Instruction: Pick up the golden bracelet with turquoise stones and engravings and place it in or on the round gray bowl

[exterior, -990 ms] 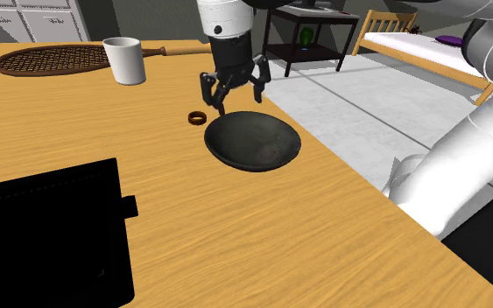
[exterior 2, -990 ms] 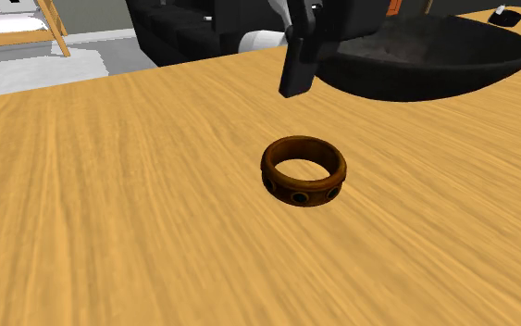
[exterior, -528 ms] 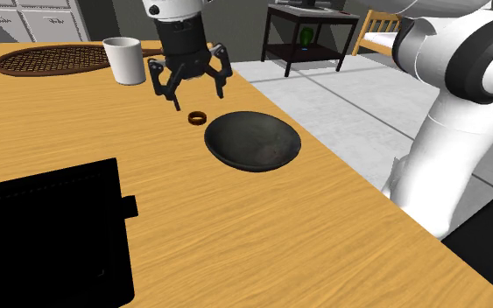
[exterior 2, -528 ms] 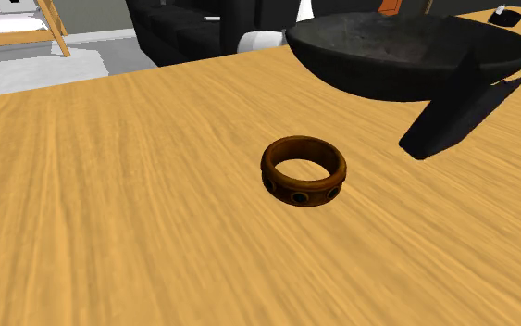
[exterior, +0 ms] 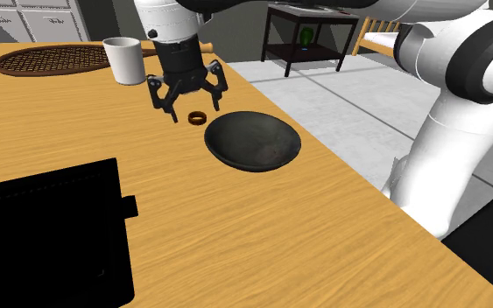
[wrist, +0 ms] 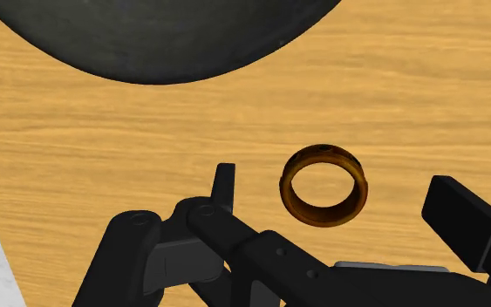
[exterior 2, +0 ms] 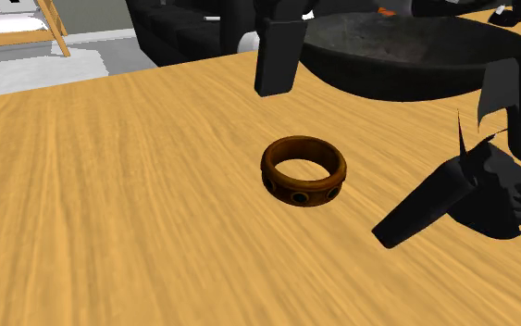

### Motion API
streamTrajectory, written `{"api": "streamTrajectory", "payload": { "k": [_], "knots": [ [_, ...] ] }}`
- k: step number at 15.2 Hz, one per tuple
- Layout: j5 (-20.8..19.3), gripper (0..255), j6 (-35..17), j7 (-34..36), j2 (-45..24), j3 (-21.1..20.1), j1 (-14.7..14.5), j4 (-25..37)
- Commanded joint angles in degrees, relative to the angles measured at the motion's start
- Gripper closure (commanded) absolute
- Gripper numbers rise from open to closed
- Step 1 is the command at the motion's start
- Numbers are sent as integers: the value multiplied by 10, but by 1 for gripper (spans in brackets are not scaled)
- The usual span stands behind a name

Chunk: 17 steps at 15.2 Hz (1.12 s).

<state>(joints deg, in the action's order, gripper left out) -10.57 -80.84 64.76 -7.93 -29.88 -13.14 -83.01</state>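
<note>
I see the black gripper (exterior: 192, 107) hanging low over a wooden table (exterior: 235, 227), jaws spread wide. The bracelet (exterior: 197, 117) lies flat on the table between the fingers (wrist: 224, 187), and neither one touches it. It is a brown-gold band with dark studs, just beside a dark round bowl (exterior: 253, 140), at the bowl's ten o'clock in the shoulder view. A white cup (exterior: 126, 59) stands well apart, at the bracelet's eleven o'clock.
</note>
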Motion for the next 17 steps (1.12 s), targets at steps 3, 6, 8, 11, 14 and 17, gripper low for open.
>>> {"api": "streamTrajectory", "payload": {
  "k": [3,6,8,11,14,17],
  "knots": [
    [3,0,-12,-1,5,1,2,-16],
    [3,0,-12,-1,5,1,2,-16],
    [3,0,-12,-1,5,1,2,-16],
    [3,255,-12,-1,5,1,2,-16],
    [3,255,-11,-1,6,1,3,-15],
    [3,255,-11,-1,6,1,3,-16]
  ]
}}
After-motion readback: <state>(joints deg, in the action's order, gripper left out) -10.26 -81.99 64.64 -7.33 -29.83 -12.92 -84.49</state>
